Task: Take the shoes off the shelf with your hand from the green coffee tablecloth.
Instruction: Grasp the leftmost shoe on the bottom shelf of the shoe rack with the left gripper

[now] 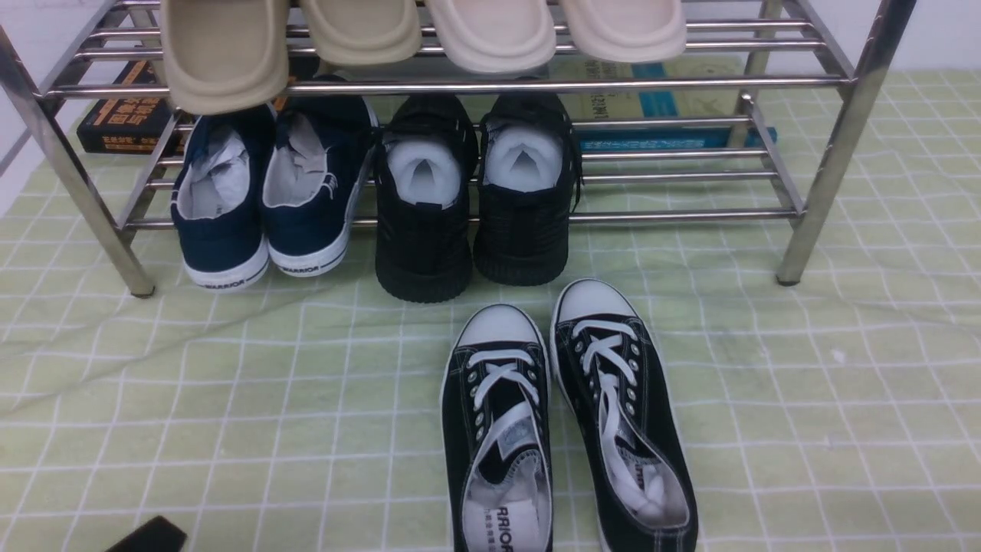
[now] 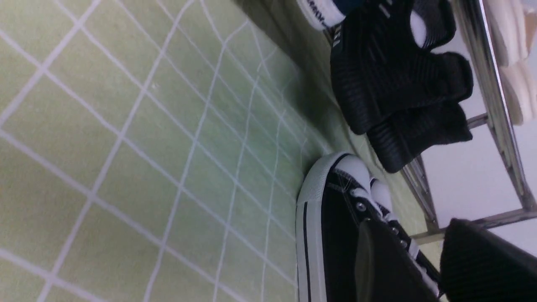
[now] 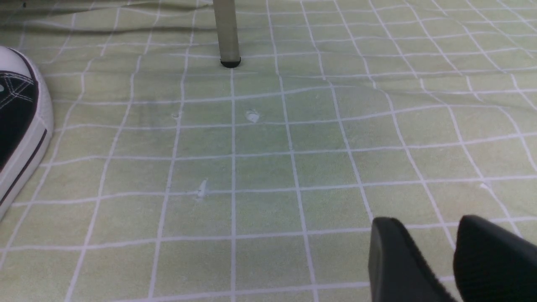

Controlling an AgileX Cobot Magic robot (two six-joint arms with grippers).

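Observation:
The navy-blue shoes (image 1: 260, 199) stand side by side at the left end of the lower tier of the silver shelf (image 1: 674, 216), heels toward me, white paper inside. One white heel (image 2: 323, 10) shows in the left wrist view. My left gripper (image 2: 413, 226) hangs open low over the green coffee tablecloth (image 1: 230, 399), beside the black lace-ups and well short of the navy pair. Only a black piece of it (image 1: 149, 535) shows in the front view. My right gripper (image 3: 423, 222) is open above bare cloth, holding nothing.
All-black sneakers (image 1: 475, 207) sit next to the navy pair on the lower tier. Black lace-ups with white toe caps (image 1: 567, 429) lie on the cloth in front. Beige slippers (image 1: 429, 31) fill the top tier. Books (image 1: 126, 115) lie behind the rack. A rack leg (image 3: 228, 42) stands ahead of the right gripper.

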